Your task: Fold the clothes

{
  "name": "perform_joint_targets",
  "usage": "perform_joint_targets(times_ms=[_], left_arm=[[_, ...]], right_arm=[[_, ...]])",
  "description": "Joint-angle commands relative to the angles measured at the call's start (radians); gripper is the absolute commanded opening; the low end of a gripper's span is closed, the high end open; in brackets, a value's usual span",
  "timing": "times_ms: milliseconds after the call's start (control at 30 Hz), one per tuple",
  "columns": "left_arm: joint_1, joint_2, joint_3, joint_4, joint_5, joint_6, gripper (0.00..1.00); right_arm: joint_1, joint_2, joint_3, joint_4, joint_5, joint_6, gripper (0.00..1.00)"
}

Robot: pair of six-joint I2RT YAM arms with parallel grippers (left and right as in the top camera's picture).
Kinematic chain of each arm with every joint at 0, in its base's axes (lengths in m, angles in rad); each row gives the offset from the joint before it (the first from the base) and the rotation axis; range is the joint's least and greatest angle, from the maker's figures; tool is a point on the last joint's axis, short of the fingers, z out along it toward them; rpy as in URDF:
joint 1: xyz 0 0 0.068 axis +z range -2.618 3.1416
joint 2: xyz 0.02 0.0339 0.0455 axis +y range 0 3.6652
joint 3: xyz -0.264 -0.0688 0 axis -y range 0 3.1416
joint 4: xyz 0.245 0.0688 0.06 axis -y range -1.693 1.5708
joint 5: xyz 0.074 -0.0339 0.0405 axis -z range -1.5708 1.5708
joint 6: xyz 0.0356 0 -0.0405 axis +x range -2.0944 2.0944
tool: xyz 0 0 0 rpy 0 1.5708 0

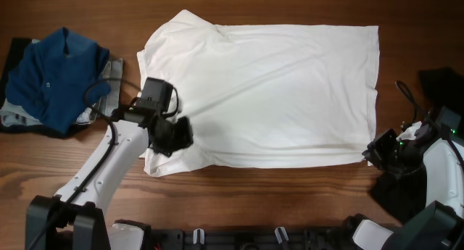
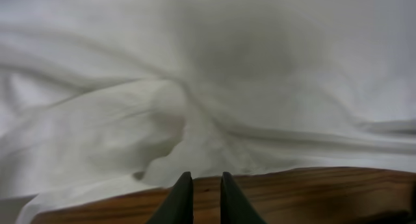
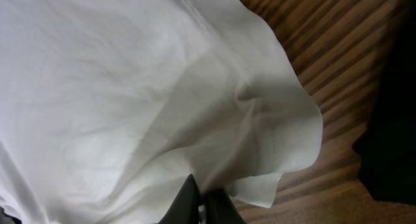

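A white shirt (image 1: 268, 90) lies spread flat across the middle of the table. My left gripper (image 1: 176, 134) hovers over its lower-left part. In the left wrist view its fingers (image 2: 204, 178) are nearly together, with only bare wood in the narrow gap, and the rumpled shirt (image 2: 195, 87) lies just beyond them. My right gripper (image 1: 373, 154) is at the shirt's lower-right corner. In the right wrist view its fingers (image 3: 203, 193) are shut on a fold of the white shirt (image 3: 130, 87), with the corner flap hanging beside them.
A pile of clothes topped by a blue shirt (image 1: 58, 76) sits at the far left. A dark garment (image 1: 442, 83) lies at the right edge, and it also shows in the right wrist view (image 3: 390, 139). Bare wooden table (image 1: 290, 199) runs along the front.
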Motion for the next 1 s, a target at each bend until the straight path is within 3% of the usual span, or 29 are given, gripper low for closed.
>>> perform_joint_targets(times_ms=[0, 200, 467, 733, 833, 967], left_arm=[[0.098, -0.011, 0.010, -0.156, -0.175, -0.001, 0.23], [0.246, -0.010, 0.010, -0.222, -0.230, -0.036, 0.28], [0.272, -0.008, -0.045, -0.208, -0.208, -0.053, 0.48], [0.270, -0.008, -0.056, -0.211, -0.217, -0.101, 0.39], [0.270, -0.001, -0.058, -0.210, -0.218, -0.101, 0.22], [0.270, 0.014, -0.058, -0.211, -0.211, -0.100, 0.34]], right_arm=[[-0.003, -0.013, 0.024, 0.001, -0.009, -0.020, 0.05], [-0.003, -0.013, 0.024, 0.002, -0.009, -0.021, 0.05], [-0.003, -0.013, 0.024, 0.012, -0.009, -0.021, 0.06], [-0.003, -0.013, 0.024, 0.028, -0.009, -0.019, 0.06], [-0.003, -0.013, 0.024, 0.028, -0.009, -0.020, 0.06], [-0.003, -0.013, 0.024, 0.029, -0.009, -0.020, 0.06]])
